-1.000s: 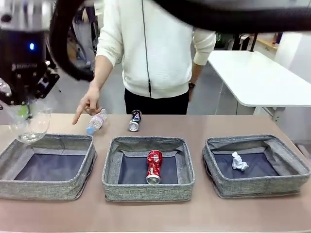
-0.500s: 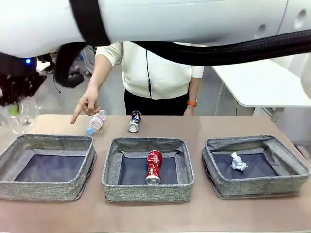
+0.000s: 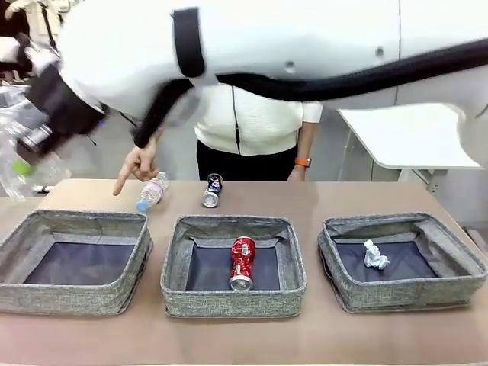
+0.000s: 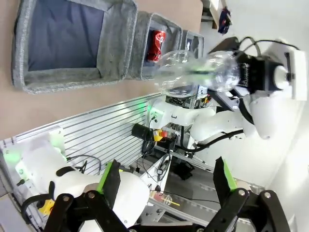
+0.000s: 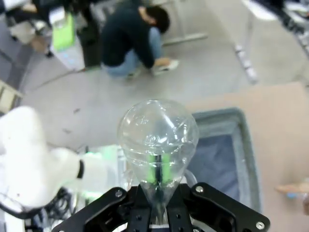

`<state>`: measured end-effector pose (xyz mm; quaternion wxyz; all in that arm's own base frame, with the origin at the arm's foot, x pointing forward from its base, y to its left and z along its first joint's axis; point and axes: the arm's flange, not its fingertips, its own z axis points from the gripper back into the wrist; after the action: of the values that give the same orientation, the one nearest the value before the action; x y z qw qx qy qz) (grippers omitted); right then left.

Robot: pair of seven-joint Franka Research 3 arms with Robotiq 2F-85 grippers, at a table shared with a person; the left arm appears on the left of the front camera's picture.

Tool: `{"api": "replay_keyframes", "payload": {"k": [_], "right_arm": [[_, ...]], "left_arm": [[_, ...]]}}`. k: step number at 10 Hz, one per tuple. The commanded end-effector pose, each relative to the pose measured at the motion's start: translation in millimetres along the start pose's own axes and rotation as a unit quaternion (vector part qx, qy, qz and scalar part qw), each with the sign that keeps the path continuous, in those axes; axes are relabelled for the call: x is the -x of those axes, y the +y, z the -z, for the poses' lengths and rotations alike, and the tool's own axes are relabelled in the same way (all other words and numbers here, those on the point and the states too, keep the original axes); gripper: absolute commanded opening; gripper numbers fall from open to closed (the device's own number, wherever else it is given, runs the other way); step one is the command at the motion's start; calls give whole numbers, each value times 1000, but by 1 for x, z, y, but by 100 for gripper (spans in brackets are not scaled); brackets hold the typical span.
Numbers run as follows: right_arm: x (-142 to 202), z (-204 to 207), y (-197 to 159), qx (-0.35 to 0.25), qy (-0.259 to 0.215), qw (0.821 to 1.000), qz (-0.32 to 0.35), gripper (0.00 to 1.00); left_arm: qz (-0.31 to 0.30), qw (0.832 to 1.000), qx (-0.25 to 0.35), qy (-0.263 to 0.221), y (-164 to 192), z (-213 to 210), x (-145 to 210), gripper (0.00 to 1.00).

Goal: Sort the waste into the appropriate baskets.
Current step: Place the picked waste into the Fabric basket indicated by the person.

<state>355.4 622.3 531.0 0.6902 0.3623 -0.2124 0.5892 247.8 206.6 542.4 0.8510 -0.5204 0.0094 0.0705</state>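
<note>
The right fingers [image 5: 153, 173] are clamped on the clear cup [image 5: 158, 135], which hangs blurred, apparently just past the left basket [image 3: 76, 222]. The right arm [image 3: 252, 38] crosses the front view and hides the person's upper body. The left fingers [image 4: 110, 178] are spread and empty. A hand [image 3: 137, 164] points near the bottle [image 3: 152, 191], which lies beside the dark can [image 3: 211, 191] on the tabletop [image 3: 328, 194]. The red can [image 3: 242, 261] lies in the middle basket [image 3: 229, 226], and the paper ball [image 3: 374, 255] in the right basket [image 3: 396, 223].

Clear cup [image 5: 158, 137] aloft; red can [image 3: 242, 261] binned

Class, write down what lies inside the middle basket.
One dented red can lies in the middle basket, on its dark bottom; nothing else shows. The near wall hides the bottom's front strip.
</note>
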Motion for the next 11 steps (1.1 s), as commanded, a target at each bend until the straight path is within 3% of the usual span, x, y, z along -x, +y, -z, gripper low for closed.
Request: {"api": "replay_keyframes", "payload": {"k": [1, 3, 7, 8, 9, 10, 11], "right_arm": [[33, -3, 3, -9, 62, 998, 3, 3], [48, 19, -1, 15, 106, 994, -1, 3], [52, 26, -6, 50, 89, 995, 9, 3], [53, 25, -7, 57, 84, 995, 11, 59], [53, 23, -8, 66, 71, 995, 15, 60], [53, 20, -9, 74, 59, 995, 17, 100], [53, 18, -10, 79, 53, 995, 20, 100]], "left_arm": [[8, 1000, 1, -4, 0, 1, 1, 100], [8, 1000, 1, -4, 0, 1, 1, 100], [8, 1000, 1, -4, 0, 1, 1, 100], [8, 1000, 1, -4, 0, 1, 1, 100], [8, 1000, 1, -4, 0, 1, 1, 100], [8, 1000, 1, -4, 0, 1, 1, 100], [8, 1000, 1, -4, 0, 1, 1, 100]]}}
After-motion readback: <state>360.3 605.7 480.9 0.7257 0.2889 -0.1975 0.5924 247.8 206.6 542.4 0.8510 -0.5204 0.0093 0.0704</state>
